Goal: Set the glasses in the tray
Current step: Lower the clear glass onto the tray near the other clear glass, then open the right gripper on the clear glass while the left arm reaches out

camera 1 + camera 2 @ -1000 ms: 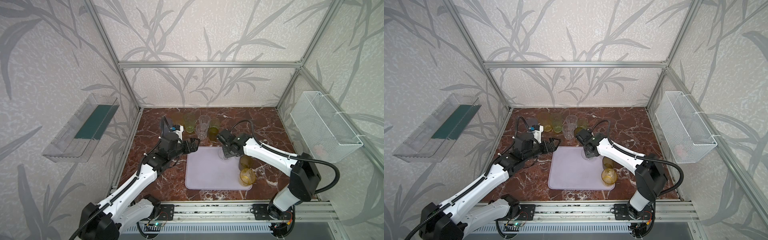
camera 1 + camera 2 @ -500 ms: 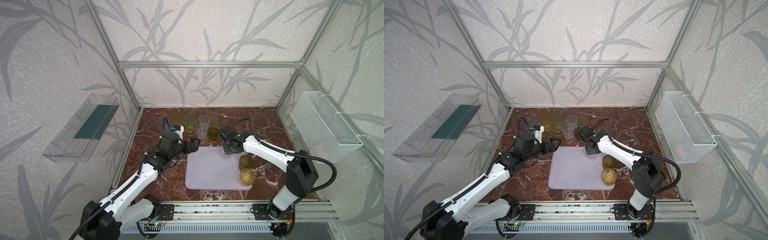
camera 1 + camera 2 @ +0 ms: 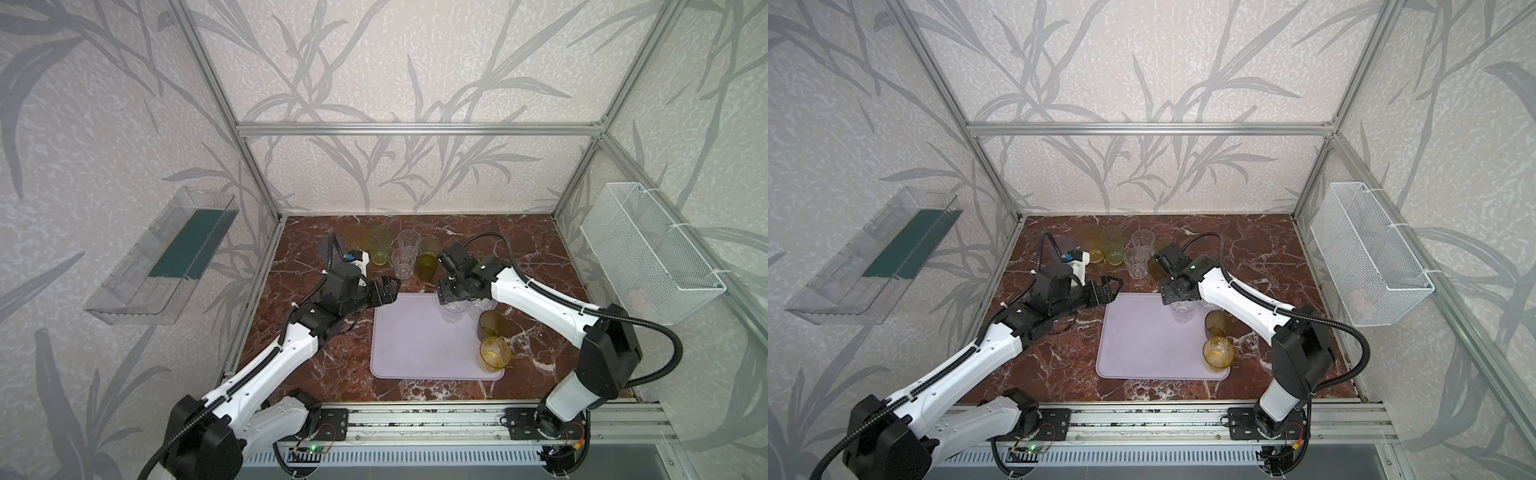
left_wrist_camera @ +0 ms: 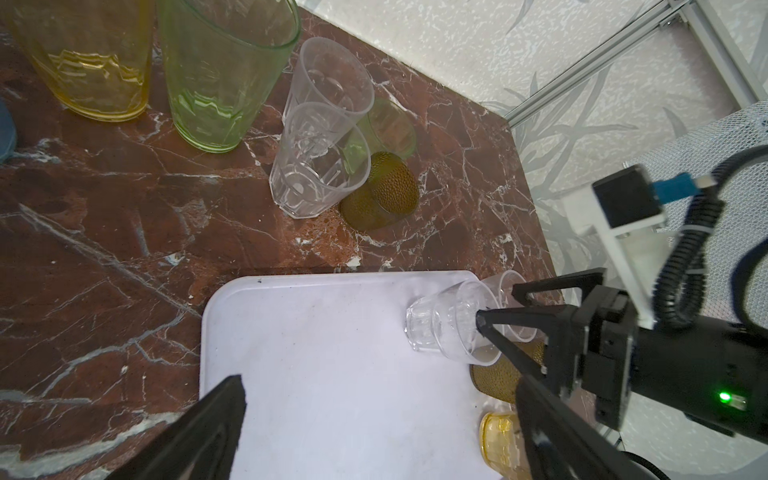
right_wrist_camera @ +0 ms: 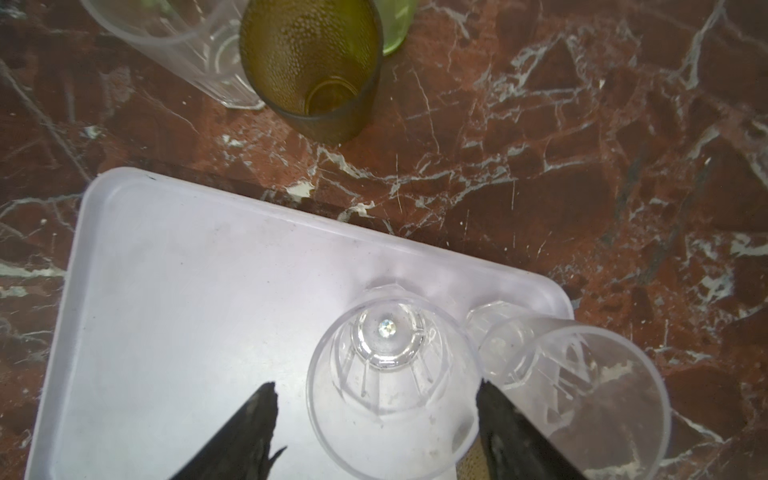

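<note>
Flat pale lilac plastic tray [image 3: 415, 349] is holding two clear faceted tumblers [image 3: 451, 311], an olive-brown tumbler [image 3: 490, 326] and an amber tumbler [image 3: 494, 355], upright along its right side. Green, yellow and clear glasses [image 3: 378, 249] are standing behind it.

Both the left arm [image 3: 270, 365] and the right arm [image 3: 540, 301] have white shells and black joint housings, bolted by black plates onto the silver aluminium rail [image 3: 415, 422]. Black ribbed cables [image 4: 683, 286] loop above the rail. The left gripper [image 3: 390, 288] has black wedge-shaped fingers [image 4: 208, 432]. A green light [image 4: 725, 397] marks the right arm's wrist.
</note>
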### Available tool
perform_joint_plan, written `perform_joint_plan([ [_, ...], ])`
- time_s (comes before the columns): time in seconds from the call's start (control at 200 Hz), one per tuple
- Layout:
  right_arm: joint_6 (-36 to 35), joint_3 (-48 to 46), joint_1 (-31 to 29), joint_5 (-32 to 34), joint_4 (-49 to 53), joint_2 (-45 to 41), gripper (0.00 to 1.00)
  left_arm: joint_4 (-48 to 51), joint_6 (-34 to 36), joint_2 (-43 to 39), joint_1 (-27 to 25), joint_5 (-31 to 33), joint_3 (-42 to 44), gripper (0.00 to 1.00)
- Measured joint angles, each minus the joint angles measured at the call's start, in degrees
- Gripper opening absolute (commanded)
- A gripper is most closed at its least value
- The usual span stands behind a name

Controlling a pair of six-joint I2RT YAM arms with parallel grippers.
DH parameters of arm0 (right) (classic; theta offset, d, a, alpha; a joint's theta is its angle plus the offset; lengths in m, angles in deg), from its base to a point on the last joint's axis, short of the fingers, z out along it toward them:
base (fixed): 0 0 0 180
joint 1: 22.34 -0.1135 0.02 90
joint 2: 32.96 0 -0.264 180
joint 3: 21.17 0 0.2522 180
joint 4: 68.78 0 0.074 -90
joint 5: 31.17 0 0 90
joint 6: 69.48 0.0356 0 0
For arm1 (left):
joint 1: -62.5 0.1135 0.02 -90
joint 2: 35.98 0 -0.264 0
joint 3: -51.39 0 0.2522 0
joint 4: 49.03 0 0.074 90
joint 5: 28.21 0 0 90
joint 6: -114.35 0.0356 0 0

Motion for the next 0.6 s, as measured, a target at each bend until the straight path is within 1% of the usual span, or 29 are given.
perform_joint_plan([
  [0.195,-0.59,-0.83,0.0,-0.83,-2.43,-6.71,0.98,2.16,0.63,4.26,0.2,0.44,-4.02,0.99],
  [0.28,-0.61,-3.23,0.17,-1.9,-4.96,-11.39,1.0,3.06,1.01,6.14,0.28,1.05,-6.21,0.99],
  [0.35,-0.66,-5.49,0.68,-3.37,-6.51,-14.93,0.99,4.35,1.09,8.24,0.28,1.57,-8.59,0.99],
  [0.5,-0.61,-9.99,2.95,-7.23,-9.01,-19.67,0.99,6.21,1.46,13.51,0.33,2.6,-13.55,0.94],
  [0.6,-0.72,-13.84,4.44,-9.94,-10.69,-22.1,0.99,8.22,1.75,18.12,0.31,2.84,-17.16,0.84],
])
